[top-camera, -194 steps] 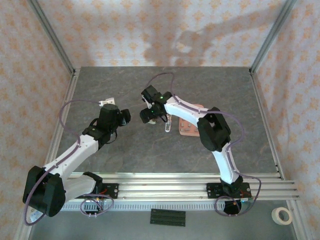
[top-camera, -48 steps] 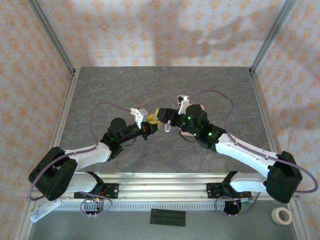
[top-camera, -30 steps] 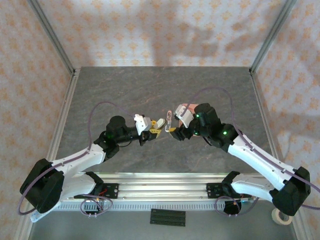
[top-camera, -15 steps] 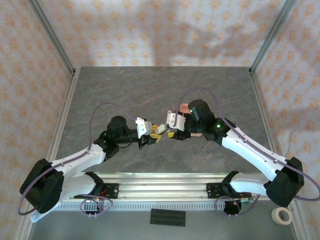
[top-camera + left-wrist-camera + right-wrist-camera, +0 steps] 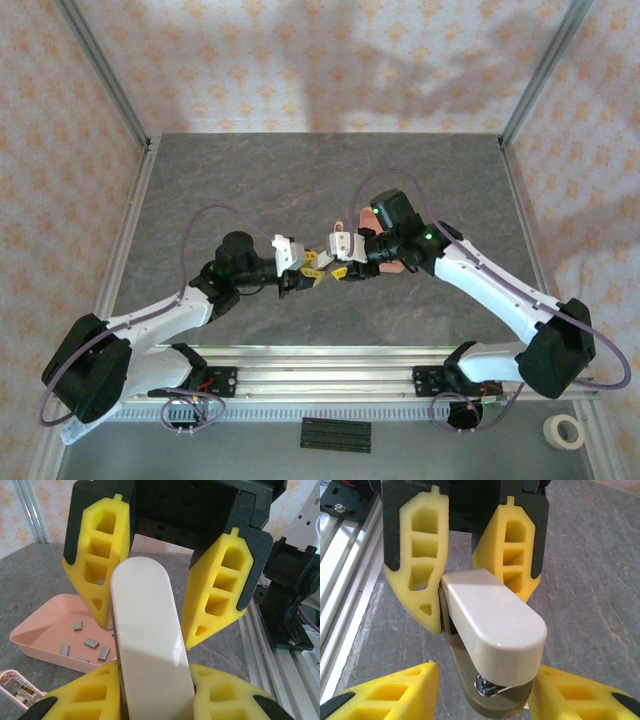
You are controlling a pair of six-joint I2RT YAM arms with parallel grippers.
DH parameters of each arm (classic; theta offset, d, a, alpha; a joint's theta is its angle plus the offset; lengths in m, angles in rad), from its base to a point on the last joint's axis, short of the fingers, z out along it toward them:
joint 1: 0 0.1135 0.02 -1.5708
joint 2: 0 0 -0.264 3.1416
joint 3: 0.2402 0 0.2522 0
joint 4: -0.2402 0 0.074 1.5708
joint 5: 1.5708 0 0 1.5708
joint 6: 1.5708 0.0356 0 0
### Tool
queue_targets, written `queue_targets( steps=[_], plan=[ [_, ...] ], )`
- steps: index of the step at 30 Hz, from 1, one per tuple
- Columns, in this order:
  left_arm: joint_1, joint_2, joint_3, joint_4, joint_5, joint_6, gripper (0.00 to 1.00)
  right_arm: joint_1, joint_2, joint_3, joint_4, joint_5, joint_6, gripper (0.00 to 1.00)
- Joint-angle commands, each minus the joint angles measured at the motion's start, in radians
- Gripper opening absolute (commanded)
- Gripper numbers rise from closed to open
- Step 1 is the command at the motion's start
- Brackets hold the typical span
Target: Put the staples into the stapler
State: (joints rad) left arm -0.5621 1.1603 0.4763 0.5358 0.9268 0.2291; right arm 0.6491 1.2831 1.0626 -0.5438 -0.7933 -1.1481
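The stapler (image 5: 150, 645) has a smooth, glossy plastic shell over a duller tan base with a shiny metal fitting. The left hand (image 5: 152, 675) has fingers (image 5: 205, 676) of matt yellow foam-like material backed by black plastic. The tray (image 5: 35, 625) is matt plastic, the staples (image 5: 91, 642) dull grey metal. The surface (image 5: 580, 580) looks matt and stone-patterned.

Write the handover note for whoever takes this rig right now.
Left pincer: shut on the stapler, which is held above the table.
Right pincer: straddles the stapler's other end; I cannot tell if it grips.
Staples: loose in the pink tray on the table.
A small pink piece with metal in it lies by the tray; I cannot tell what it is.
Done: stapler is up, between both arms.
Left: open it, fetch staples, load them.
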Motion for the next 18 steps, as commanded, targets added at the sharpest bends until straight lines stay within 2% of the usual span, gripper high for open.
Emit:
queue_targets(
  steps=[1,5,10,13,15,18],
  plan=[
    [0.008,0.007,0.022,0.083,0.036,-0.026,0.00,-0.009,0.007,0.032,-0.037,-0.078,-0.034,0.46],
    [0.008,0.012,0.022,0.092,0.038,-0.033,0.00,-0.014,0.017,0.039,-0.033,-0.101,-0.034,0.31],
    [0.008,0.012,0.019,0.097,0.037,-0.037,0.00,-0.032,0.019,0.042,-0.034,-0.136,-0.035,0.30],
    [0.008,0.009,0.018,0.100,0.035,-0.039,0.00,-0.041,0.019,0.048,-0.050,-0.154,-0.038,0.26],
    [0.008,0.008,0.015,0.104,0.020,-0.040,0.07,-0.042,0.017,0.051,-0.050,-0.145,-0.028,0.19],
    [0.008,-0.004,0.010,0.105,-0.021,-0.040,0.30,-0.041,0.012,0.053,-0.034,-0.127,0.033,0.18]
  ],
)
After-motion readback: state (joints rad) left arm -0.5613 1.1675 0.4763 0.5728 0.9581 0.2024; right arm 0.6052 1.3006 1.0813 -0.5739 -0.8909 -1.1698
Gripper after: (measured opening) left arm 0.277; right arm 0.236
